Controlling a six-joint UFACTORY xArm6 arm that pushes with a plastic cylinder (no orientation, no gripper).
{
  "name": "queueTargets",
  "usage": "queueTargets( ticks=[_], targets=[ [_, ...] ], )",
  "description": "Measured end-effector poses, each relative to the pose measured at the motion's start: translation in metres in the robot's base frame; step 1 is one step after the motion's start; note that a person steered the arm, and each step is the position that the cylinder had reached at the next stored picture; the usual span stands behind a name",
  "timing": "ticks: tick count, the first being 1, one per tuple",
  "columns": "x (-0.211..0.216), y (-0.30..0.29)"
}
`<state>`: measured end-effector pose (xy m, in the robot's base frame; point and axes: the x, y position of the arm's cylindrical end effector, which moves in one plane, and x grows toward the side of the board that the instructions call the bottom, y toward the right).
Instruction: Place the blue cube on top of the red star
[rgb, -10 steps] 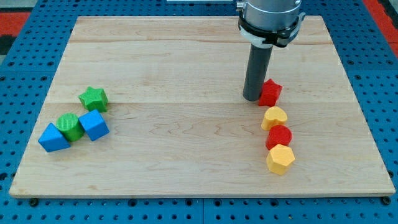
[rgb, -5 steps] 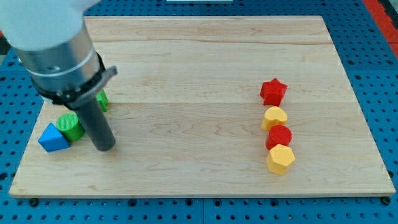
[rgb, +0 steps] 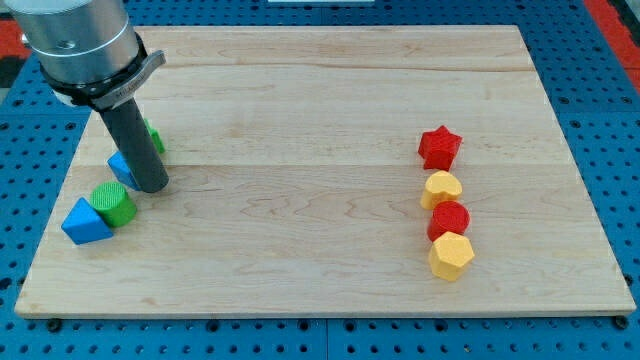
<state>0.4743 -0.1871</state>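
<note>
My tip (rgb: 152, 186) is a bare rod with no hand to open or close. It rests on the counter (rgb: 300, 220), against the blue cube (rgb: 121, 169), which shows just left of it, mostly hidden. The red star (rgb: 438, 147) sits far to its right.

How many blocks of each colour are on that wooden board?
Blue: 2, a cube mostly behind the rod and a triangular one.
Green: 2, a cylinder and a star, partly hidden.
Red: 2.
Yellow: 2.
Total: 8.
</note>
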Motion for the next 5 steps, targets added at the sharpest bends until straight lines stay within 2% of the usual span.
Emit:
queueTargets(
  ticks=[3, 4, 5],
  targets=[
    [0.039, -0.02],
    [0.039, -0.021],
    [0.01, -0.026]
  ],
)
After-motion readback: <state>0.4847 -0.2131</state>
